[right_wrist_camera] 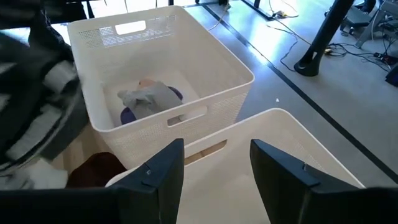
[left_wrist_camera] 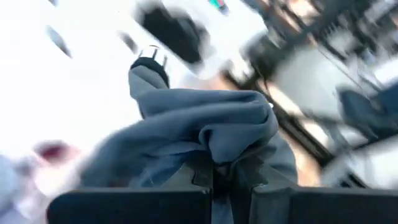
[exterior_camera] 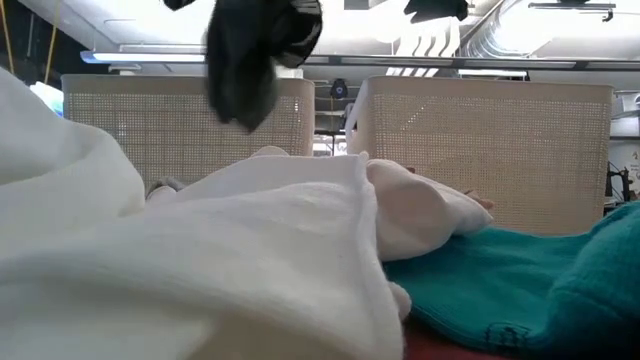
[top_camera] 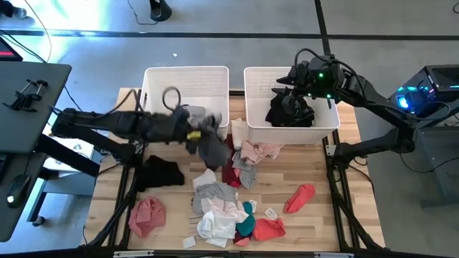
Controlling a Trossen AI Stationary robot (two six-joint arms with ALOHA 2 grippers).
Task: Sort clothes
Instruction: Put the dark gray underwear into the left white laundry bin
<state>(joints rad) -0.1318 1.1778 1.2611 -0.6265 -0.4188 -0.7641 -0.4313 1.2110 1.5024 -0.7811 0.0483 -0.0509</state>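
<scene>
Just then a grey garment (top_camera: 209, 147) hung clamped in the left gripper (top_camera: 195, 134) above the near edge of the left basket (top_camera: 154, 80), while the right gripper (right_wrist_camera: 214, 163), fingers spread and holding nothing, hovered over the right basket (top_camera: 328, 120) and its black clothes (top_camera: 290, 112).

You are looking at two white slatted baskets: the left basket (top_camera: 154, 77) and the right basket (top_camera: 252, 79). Two dark arms are working, with the left gripper (top_camera: 192, 134) and the right gripper (top_camera: 292, 97). Loose garments on the table are numbering roughly a dozen; the pile overlaps too much for an exact count.
</scene>
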